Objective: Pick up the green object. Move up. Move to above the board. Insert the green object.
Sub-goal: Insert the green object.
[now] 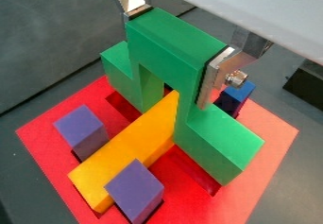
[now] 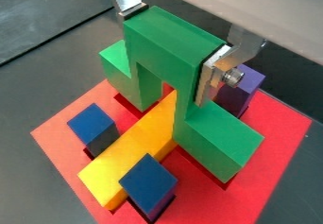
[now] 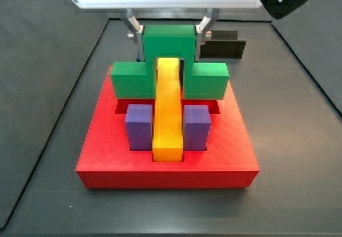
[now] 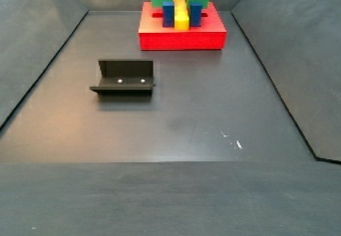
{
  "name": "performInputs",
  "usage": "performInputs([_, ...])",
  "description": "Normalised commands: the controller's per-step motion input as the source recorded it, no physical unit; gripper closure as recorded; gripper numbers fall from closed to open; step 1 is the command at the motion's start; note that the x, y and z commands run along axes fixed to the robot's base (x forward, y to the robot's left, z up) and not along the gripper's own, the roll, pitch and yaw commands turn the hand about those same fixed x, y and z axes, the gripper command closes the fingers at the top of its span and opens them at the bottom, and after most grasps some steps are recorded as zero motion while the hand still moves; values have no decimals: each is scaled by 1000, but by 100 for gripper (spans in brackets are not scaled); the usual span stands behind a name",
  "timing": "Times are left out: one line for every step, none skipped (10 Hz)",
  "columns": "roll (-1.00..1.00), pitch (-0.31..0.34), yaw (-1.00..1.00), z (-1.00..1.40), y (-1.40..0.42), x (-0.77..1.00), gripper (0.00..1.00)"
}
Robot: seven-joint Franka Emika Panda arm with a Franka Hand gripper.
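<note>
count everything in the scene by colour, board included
flat red board: 1
green arch-shaped block, held by the gripper on that board: 1
long yellow bar: 1
purple cubes: 2
blue cubes: 2
dark L-shaped fixture: 1
total: 8

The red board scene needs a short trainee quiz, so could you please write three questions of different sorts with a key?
1. True or false: the end effector grips the raised middle of the bright green arch-shaped block.
2. What passes under the green arch? A) the long yellow bar B) a purple block C) nothing
3. Name the dark L-shaped part standing on the floor apart from the flat red rectangular board.

Key: 1 true; 2 A; 3 the fixture.
</note>
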Motion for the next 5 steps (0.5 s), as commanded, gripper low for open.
performInputs([-97,-103,26,-103,0,146,100])
performInputs([-67,-87,17,-94,0,106,100])
performInputs([0,-47,0,-69,0,0,100])
performInputs([0,-33,0,-86,0,0,100])
performInputs([0,-30,0,-100,0,0,100])
